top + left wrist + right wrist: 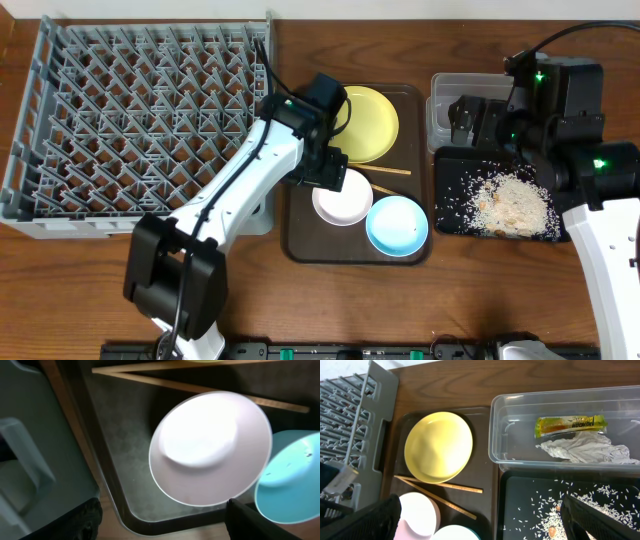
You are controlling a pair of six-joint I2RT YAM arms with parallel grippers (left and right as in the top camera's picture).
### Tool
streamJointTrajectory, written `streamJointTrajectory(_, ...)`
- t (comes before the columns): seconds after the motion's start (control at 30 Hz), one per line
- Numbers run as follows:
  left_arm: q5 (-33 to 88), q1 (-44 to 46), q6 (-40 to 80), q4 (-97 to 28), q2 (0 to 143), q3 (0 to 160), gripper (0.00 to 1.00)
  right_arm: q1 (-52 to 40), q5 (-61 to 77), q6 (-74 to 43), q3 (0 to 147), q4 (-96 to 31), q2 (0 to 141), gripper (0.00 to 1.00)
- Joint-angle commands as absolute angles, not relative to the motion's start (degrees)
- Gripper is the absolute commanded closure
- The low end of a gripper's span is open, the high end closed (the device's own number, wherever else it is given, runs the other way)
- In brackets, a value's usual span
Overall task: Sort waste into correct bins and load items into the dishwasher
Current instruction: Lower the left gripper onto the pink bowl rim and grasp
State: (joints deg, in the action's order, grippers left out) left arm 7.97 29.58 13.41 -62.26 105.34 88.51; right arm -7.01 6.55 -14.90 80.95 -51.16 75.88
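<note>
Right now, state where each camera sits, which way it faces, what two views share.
Overhead: fixed above the table, facing down on grey dish rack, brown serving tray, both arms.
Left wrist: on the left arm, facing down at a white bowl; jaws at bottom.
Right wrist: facing down on the clear tub; jaws at bottom corners.
Shared: yellow plate, overhead and right wrist.

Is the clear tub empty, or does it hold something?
Not empty: the clear tub holds a snack wrapper and a crumpled tissue.
</note>
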Motion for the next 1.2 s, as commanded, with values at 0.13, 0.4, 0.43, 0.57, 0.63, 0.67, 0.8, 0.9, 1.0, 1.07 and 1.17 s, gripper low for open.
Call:
streamJointTrajectory(0.13,7.2,29.6,12.5,-61.8,108.2,88.2,0.22,-6.4,5.8,-15.7,81.6,-51.1,76.2,0.01)
streamJointTrajectory(0.4,7.2,29.6,12.5,-60.5,112.9,88.2,0.27,-6.4,5.8,-15.6,81.6,-51.3,76.2,0.01)
streamJointTrajectory(0.43,7.2,29.6,12.5,-60.4,113.5,88.2,0.27,-6.4,5.8,-15.6,81.6,-51.3,76.2,0.01)
streamJointTrajectory(0.57,7.2,29.6,11.0,-60.3,115.9,88.2,0.28,-6.4,5.8,-15.6,81.6,-51.3,76.2,0.01)
streamJointTrajectory(0.63,7.2,29.6,9.1,-60.3,117.0,88.2,0.28,-6.4,5.8,-15.6,81.6,-51.2,76.2,0.01)
streamJointTrajectory(0.67,7.2,29.6,8.1,-60.3,117.6,88.2,0.30,-6.4,5.8,-15.6,81.6,-51.3,76.2,0.01)
streamJointTrajectory(0.8,7.3,29.6,6.1,-60.2,119.6,88.2,0.38,-6.4,5.8,-15.6,81.6,-51.3,76.2,0.01)
streamJointTrajectory(0.9,7.3,29.6,6.0,-60.1,120.9,88.2,0.44,-6.4,5.8,-15.6,81.6,-51.3,76.2,0.01)
streamJointTrajectory(1.0,7.3,29.6,6.0,-59.8,121.3,88.2,0.47,-6.4,5.8,-15.6,81.6,-51.3,76.2,0.01)
streamJointTrajectory(1.07,7.3,29.6,6.0,-59.6,121.4,88.2,0.56,-6.4,5.8,-15.6,81.6,-51.3,76.2,0.01)
streamJointTrajectory(1.17,7.3,29.6,6.0,-59.4,121.3,88.2,0.72,-6.4,5.8,-15.6,81.6,-51.3,76.2,0.01)
